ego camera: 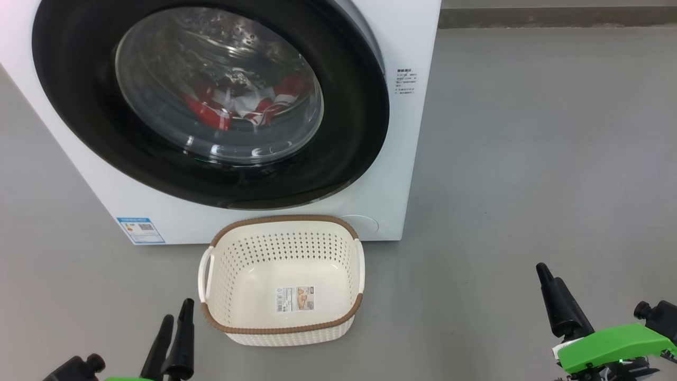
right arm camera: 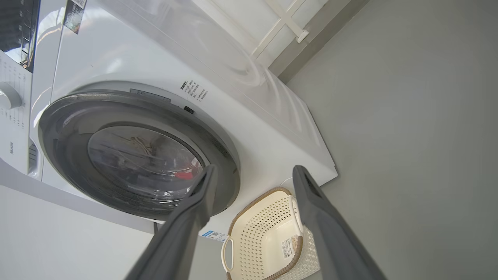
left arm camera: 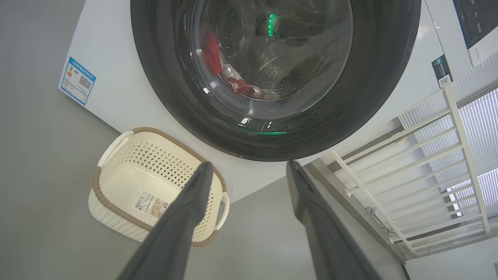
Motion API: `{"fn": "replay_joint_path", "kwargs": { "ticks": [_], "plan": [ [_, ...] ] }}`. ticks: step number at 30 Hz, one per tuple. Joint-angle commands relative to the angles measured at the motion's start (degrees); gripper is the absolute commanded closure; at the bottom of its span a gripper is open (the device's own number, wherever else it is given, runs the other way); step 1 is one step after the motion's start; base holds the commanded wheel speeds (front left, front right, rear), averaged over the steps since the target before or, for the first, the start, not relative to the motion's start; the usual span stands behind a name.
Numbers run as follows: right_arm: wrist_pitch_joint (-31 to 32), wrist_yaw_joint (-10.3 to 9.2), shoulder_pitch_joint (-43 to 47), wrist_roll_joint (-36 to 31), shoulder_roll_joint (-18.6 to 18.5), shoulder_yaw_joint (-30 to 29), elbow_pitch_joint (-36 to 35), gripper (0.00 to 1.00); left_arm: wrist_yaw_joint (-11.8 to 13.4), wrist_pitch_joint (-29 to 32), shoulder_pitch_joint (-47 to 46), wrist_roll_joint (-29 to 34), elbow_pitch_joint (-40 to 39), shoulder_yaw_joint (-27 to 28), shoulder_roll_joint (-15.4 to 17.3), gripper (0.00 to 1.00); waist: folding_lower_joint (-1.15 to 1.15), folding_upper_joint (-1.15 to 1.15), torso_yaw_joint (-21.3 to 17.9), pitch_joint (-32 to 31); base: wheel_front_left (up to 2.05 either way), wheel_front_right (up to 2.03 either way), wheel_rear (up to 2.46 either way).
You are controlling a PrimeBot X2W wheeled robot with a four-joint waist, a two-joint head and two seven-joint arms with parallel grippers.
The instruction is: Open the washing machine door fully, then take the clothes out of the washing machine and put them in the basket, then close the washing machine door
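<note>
The clothes (ego camera: 209, 114) are seen behind the closed washing machine door (ego camera: 79, 106), the basket (ego camera: 285, 248) is set before it, and the left gripper (left arm camera: 249, 165) and right gripper (right arm camera: 253, 168) are held wide.

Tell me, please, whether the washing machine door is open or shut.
Shut: the washing machine door lies flush against the washing machine, the clothes behind its glass.

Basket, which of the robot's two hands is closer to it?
The left hand, right beside the basket; the right hand sits well off to the side.
</note>
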Motion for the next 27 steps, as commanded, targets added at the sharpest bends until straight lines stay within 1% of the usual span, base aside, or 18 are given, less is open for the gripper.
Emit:
{"fn": "replay_joint_path", "kwargs": {
  "ticks": [1,12,20,27],
  "plan": [
    [-0.61,0.01,-1.37,-1.64,-0.95,0.52,-1.44,0.0,0.44,-0.64,-0.38,1.77,-1.99,0.6,1.13,0.0,0.0,0.0,0.01,0.01,0.0,0.0,0.0],
    [-2.47,0.02,-1.23,-10.46,-1.44,0.96,-2.6,0.0,4.33,-2.51,0.03,10.52,-3.56,-2.11,3.12,0.0,0.0,0.0,0.2,0.29,0.0,0.0,0.0],
    [-3.81,0.02,-0.76,-15.8,-1.8,1.31,-2.99,0.0,6.49,-3.87,0.47,16.04,-4.45,-4.24,4.62,0.0,0.0,0.0,0.19,0.15,0.0,0.0,0.0],
    [-4.83,0.02,-0.3,-19.71,-2.03,1.43,-3.52,0.0,7.9,-4.9,0.64,19.99,-5.23,-5.66,5.56,0.0,0.0,0.0,0.2,0.25,0.0,0.0,0.0]
  ]
}}
